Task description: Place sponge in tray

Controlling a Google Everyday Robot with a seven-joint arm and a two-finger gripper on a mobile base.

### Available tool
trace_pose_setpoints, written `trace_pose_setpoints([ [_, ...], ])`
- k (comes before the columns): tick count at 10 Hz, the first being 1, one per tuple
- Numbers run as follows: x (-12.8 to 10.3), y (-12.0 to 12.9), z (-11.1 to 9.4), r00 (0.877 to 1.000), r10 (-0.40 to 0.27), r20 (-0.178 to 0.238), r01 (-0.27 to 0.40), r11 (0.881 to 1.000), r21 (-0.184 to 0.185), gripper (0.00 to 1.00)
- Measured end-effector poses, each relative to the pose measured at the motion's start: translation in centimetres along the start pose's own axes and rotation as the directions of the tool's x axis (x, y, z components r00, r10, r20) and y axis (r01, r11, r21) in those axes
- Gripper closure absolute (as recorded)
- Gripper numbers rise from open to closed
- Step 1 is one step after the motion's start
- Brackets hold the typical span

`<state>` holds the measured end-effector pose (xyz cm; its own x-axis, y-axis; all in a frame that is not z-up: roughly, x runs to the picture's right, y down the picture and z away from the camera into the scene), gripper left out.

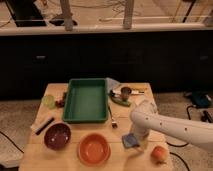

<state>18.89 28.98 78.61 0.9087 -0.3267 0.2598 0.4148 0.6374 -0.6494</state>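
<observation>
The gripper [136, 136] hangs low at the sponge [129, 142], near the front of the table [116, 131]. Bare wood leads back-left to the tray [86, 119], crossed only by a thin utensil [112, 118]. An orange bowl [94, 149] crowds the left and a fruit [159, 154] the right.
</observation>
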Motion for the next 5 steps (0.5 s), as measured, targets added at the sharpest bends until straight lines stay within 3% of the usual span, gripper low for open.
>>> trace_pose_setpoints([
  [3,0.22,0.18,0.00,1.000,0.014,0.005,-0.014,1.000,0.003,0.64],
  [4,0.46,0.26,-0.41,1.000,0.021,0.007,-0.021,1.000,0.007,0.78],
  [5,0.58,0.29,-0.63,1.000,0.021,0.006,-0.021,1.000,0.009,0.85],
])
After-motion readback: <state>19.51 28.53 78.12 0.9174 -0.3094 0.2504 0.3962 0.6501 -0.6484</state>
